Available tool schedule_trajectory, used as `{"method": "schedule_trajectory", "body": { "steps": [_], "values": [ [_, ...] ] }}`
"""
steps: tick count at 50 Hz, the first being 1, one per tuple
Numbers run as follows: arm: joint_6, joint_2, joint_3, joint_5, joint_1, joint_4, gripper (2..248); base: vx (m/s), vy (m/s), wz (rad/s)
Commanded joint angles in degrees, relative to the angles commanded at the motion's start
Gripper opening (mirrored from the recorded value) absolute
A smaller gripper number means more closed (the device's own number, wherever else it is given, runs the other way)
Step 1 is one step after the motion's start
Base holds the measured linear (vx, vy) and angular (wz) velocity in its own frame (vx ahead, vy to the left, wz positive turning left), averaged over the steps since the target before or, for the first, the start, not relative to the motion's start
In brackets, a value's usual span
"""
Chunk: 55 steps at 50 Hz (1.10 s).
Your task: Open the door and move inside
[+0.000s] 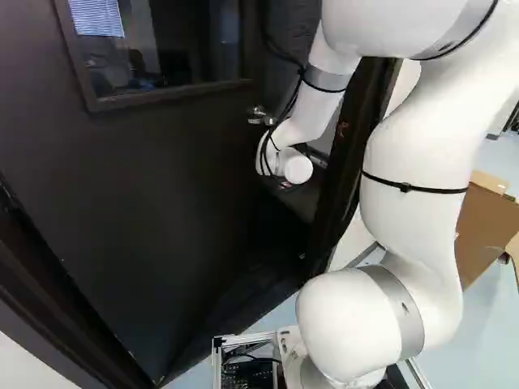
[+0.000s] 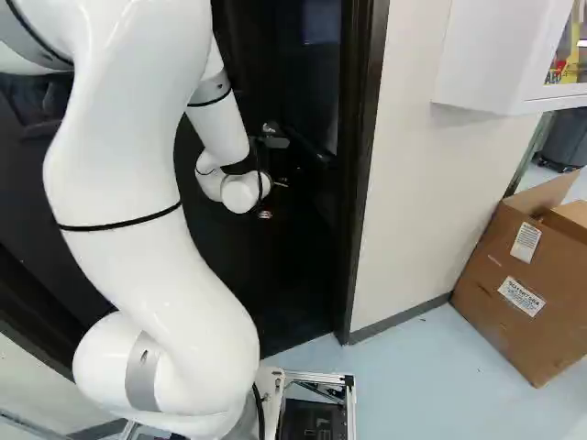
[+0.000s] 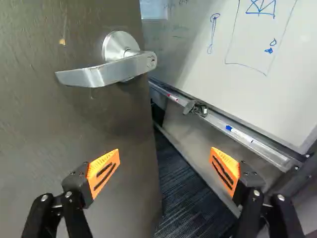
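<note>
Door (image 1: 162,186) ajar, gripper (image 2: 265,214) spread apart, markers (image 3: 241,134) in whiteboard tray (image 3: 216,120), open cardboard box (image 2: 500,316)

A white robot arm (image 1: 413,146) extends beyond both base views, while the wrist view crops a door (image 3: 44,124) and whiteboard (image 3: 287,94).

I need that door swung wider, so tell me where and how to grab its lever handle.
Take the lever handle midway along its arm, coming straight at the door, probably with the tool closing across its long edges: it's a slim bar standing off the door.
</note>
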Motion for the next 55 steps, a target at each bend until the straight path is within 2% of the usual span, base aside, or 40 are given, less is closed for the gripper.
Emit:
{"method": "schedule_trajectory", "body": {
  "steps": [55],
  "values": [
    [0.0, -6.6, -7.9, 0.0, 6.5, 1.2, 247, 0.000, 0.000, 0.000]
  ]
}}
